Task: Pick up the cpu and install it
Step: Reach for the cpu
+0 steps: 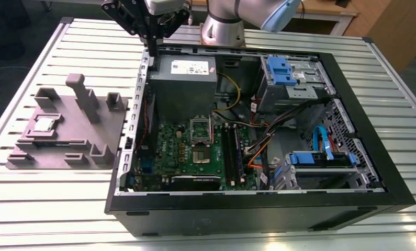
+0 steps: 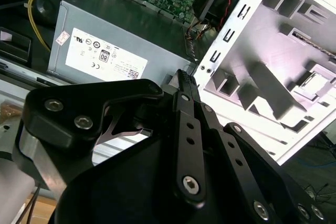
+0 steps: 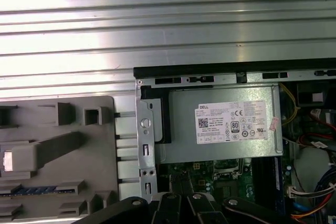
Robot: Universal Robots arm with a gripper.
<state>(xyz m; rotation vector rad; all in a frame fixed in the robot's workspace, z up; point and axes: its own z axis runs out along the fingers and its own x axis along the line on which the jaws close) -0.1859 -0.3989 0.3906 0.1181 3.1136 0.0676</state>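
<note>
The end effector (image 1: 154,53) hangs over the far corner of the open computer case (image 1: 263,212), on the exterior view's left, just above the case's rim and beside the grey power supply (image 1: 183,78). Its two black fingers are drawn together into one narrow tip, and nothing is held between them. The second wrist view shows that tip (image 2: 184,78) against the power supply's labelled face (image 2: 115,51).

The cpu (image 1: 44,124) is well apart from the end effector. It lies flat in a raised seat on the grey fixture plate (image 1: 89,137), which rests on the slatted metal tabletop (image 1: 47,201) just beside the case, towards the exterior view's left. The silver top of the chip faces up (a thin pale rim frames it). Blocks and posts of different heights stand on the rest of the plate, seen in the first wrist view (image 3: 105,145) and in the second wrist view (image 2: 273,35).

Inside the case, the green motherboard (image 1: 169,151) lies on the floor below the power supply, with the processor socket (image 1: 201,132) near its middle. The socket holds no chip. Blue drive carriers (image 1: 281,68) sit towards the exterior view's right, and yellow, orange and black cables run between them and the board. The first wrist view looks down on the power supply (image 3: 226,124) and the bare slats of the tabletop (image 3: 157,24) beyond the case.
</note>
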